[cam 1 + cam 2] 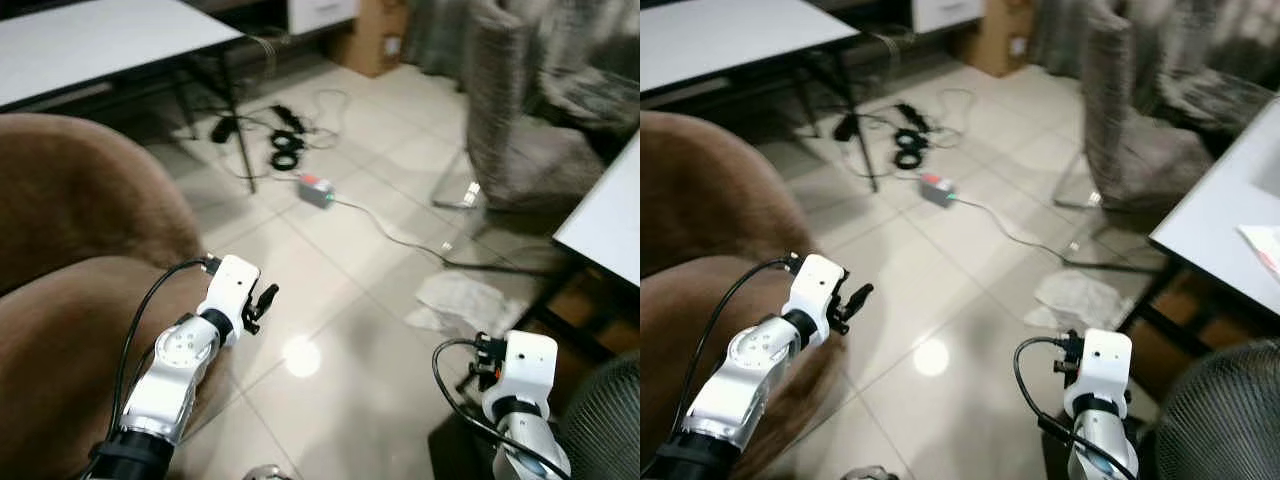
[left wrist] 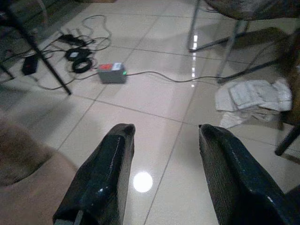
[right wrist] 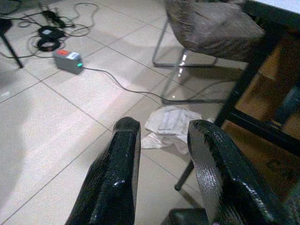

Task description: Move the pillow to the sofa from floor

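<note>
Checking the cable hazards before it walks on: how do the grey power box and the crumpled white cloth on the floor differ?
The grey power box is small, rigid and boxy, with a red patch and a lit green light; the white cloth is larger, limp and crumpled. A cable runs from the box; none joins the cloth. The cloth lies nearer the right gripper. Both rest on the tiled floor.

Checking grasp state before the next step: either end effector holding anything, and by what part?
Nothing held. Left end effector and right end effector are both open, with only floor tiles seen between the left fingers, and the white cloth and a table leg beyond the right ones.
</note>
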Tool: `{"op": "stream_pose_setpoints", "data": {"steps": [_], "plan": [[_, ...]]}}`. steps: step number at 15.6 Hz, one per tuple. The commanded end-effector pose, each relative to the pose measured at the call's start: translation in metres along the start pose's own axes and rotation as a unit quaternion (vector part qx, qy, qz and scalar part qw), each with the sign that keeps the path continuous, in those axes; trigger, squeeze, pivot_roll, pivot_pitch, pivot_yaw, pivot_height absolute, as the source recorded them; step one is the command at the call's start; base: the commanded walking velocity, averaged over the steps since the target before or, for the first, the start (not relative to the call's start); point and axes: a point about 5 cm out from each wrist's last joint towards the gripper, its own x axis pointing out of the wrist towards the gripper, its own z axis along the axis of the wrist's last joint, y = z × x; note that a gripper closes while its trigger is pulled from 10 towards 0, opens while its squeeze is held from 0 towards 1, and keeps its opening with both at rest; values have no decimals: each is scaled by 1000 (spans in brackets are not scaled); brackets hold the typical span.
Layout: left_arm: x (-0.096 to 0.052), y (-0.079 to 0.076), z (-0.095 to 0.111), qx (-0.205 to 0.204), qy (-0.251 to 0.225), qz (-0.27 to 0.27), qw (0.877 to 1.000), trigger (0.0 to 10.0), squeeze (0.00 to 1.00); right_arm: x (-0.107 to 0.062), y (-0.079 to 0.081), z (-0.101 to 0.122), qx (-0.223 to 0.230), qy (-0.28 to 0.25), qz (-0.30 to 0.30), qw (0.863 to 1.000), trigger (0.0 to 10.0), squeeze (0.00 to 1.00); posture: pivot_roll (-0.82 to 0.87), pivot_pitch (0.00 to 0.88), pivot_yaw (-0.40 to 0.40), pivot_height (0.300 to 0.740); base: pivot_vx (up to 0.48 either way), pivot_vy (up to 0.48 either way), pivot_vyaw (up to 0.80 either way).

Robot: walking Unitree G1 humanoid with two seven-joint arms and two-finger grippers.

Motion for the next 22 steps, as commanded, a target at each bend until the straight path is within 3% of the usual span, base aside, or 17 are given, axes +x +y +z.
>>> {"op": "stream_pose_setpoints", "data": {"steps": [1,22], "plan": [[-1,0,1,7,-5,4,1000,10000,0,0,-3,3,-8,-10,-2,1000,10000,0,21,9,2,740,0,0,800],[-4,5,9,16,-41,21,999,10000,0,0,-2,2,-14,-22,15,1000,10000,0,26,7,5,740,0,0,800]]}}
